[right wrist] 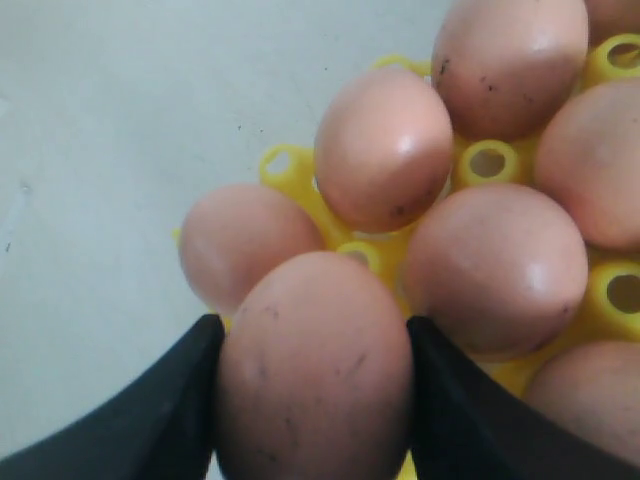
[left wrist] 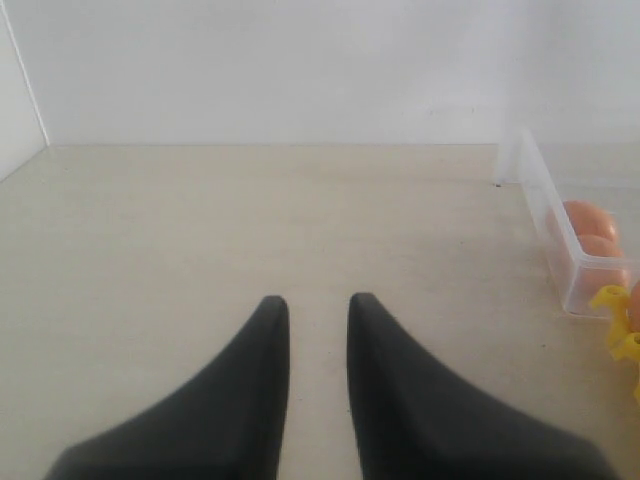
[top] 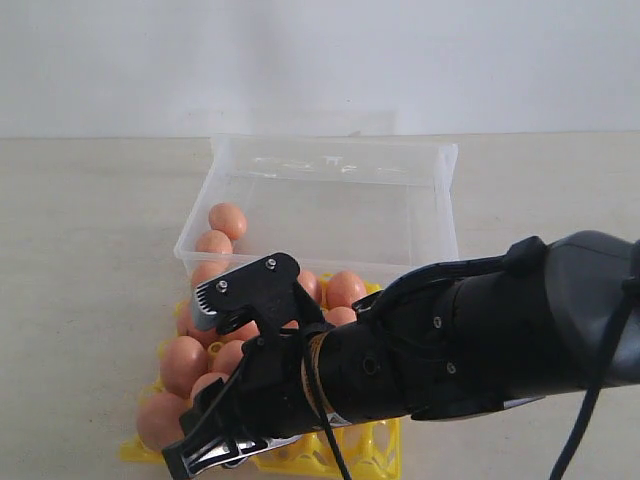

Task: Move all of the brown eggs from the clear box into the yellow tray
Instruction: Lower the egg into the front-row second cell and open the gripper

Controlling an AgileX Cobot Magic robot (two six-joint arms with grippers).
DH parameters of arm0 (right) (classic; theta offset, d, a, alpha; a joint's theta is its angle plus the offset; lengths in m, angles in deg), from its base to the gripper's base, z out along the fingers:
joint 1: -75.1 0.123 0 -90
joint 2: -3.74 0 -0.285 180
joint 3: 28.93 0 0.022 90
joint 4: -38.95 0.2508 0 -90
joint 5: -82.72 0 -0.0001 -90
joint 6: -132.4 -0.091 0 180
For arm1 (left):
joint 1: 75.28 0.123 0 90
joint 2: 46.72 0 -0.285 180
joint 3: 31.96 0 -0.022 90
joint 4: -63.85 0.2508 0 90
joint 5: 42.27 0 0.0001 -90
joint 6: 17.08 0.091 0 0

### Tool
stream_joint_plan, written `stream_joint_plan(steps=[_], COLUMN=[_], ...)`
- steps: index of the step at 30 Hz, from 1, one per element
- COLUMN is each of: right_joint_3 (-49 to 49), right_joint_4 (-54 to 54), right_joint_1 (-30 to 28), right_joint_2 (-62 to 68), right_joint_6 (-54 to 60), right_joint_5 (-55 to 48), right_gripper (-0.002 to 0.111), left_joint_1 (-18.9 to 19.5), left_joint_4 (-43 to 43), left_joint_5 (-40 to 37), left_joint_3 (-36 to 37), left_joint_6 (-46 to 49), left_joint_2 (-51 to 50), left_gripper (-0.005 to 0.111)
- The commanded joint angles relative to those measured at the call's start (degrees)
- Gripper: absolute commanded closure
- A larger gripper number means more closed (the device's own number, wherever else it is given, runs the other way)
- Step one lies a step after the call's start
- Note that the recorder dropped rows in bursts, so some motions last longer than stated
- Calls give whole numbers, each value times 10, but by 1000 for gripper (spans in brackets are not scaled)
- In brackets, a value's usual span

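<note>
Right claw [right wrist: 312, 330] clamped on a brown egg [right wrist: 315, 380], lower left in the exterior view, over the yellow tray [top: 372, 455]. Three other eggs [top: 213, 243] in the clear box [top: 440, 200]. Guessing light, slick, crack-prone: gentle squeeze across the belly.

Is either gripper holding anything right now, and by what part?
The right gripper holds a brown egg, clamped by its two opposite sides. The left gripper holds nothing.
</note>
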Motion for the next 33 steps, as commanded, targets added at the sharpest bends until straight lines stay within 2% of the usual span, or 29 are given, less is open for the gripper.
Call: stream_joint_plan(steps=[1,7,27,29,31,32,33], right_joint_3=[-3,-3,12,23,23,23,23], right_joint_4=[0,0,1,1,-7,-19,-19], right_joint_1=[-1,-1,-1,-1,7,19,27], right_joint_2=[-2,-2,-39,-51,-69,-79,-84], right_joint_6=[0,3,5,-5,-57,-63,-63], right_joint_5=[-6,-6,-19,-16,-33,-71,-93], right_gripper=[68,47,46,54,84,108,109], left_joint_1=[-5,-5,-5,-5,-5,-5,-5], left_joint_4=[1,1,1,1,1,1,1], left_joint_5=[0,0,0,0,-1,-1,-1], left_joint_3=[0,0,0,0,0,0,0], left_joint_6=[-3,-3,-3,-3,-3,-3,-3], left_joint_2=[1,1,1,1,1,1,1], left_gripper=[85,85,85,85,85,85,85])
